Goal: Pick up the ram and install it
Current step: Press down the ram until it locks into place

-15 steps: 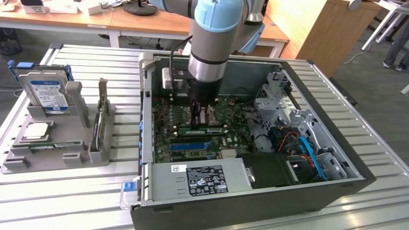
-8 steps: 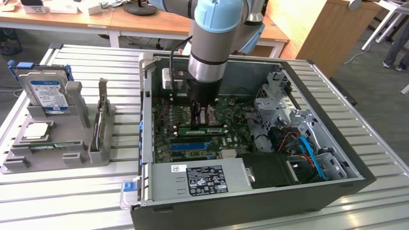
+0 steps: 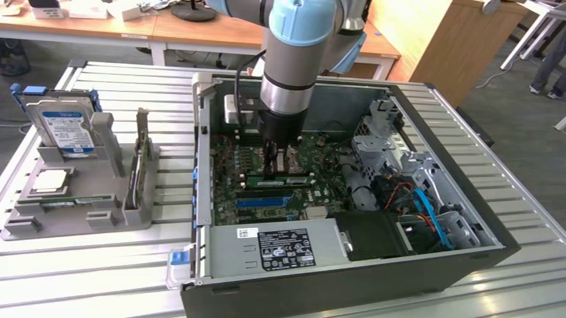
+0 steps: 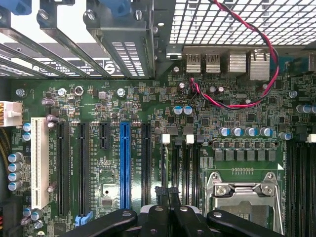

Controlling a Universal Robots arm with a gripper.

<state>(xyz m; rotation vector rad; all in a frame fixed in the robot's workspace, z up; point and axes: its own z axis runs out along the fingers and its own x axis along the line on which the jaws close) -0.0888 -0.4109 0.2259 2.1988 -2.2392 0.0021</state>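
Hanging over the motherboard with gripper fingers pinched narrow, just above the ram lying along its slot, seemingly placing it already, full seating looking unconfirmed.

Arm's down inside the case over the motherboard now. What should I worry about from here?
1. The tool hangs just over the narrow black memory slots; slight misalignment could press on the board instead.
2. The CPU socket sits right beside those slots, so sideways drift might strike its metal frame.
3. The red-and-black cable lies loose over the board nearby and could snag.
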